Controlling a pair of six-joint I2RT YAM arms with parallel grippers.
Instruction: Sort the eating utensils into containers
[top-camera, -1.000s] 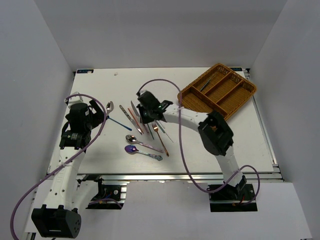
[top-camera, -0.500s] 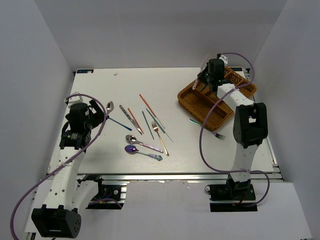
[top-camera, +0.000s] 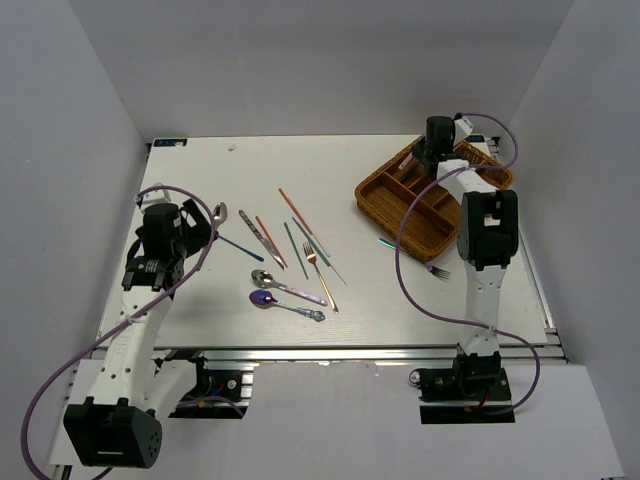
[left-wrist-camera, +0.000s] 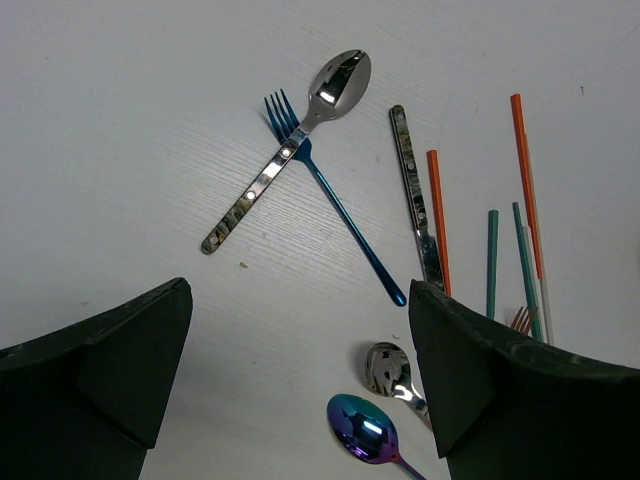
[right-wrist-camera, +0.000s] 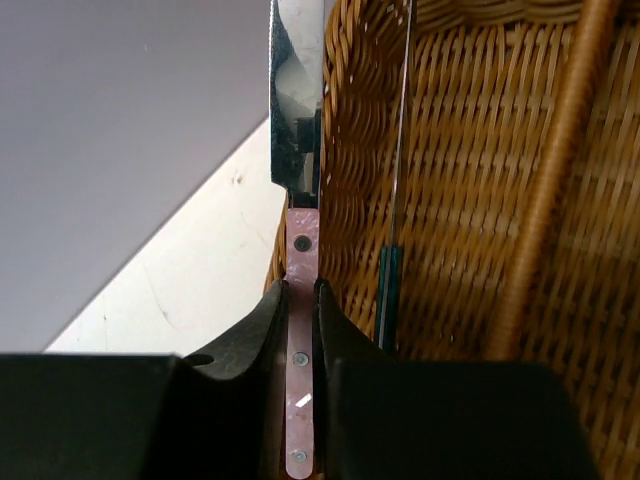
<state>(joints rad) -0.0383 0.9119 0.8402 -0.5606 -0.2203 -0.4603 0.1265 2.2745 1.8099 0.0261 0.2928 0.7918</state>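
White table (top-camera: 420, 310) carries everything. Toward its 2 o'clock corner sits the wicker tray (top-camera: 395, 218), set askew, its long compartments open upward to take the pieces. The right gripper (top-camera: 437, 140) reaches over the tray's 12 o'clock rim. Its jaws are clamped on the pink handle of a knife (right-wrist-camera: 299, 230), with the blade pointing away along the woven wall. It is probably held that way so it can be laid lengthwise into the section where a teal-handled piece (right-wrist-camera: 390, 270) lies. The left gripper (left-wrist-camera: 300, 350) hangs at the table's 9 o'clock side, jaws wide apart and empty. It is above a silver spoon (left-wrist-camera: 300, 135) crossing a blue fork (left-wrist-camera: 340, 215), likely lining up a pick. An orange chopstick (left-wrist-camera: 437, 220) and a purple spoon (left-wrist-camera: 362, 430) lie loose nearer the centre, unsorted.
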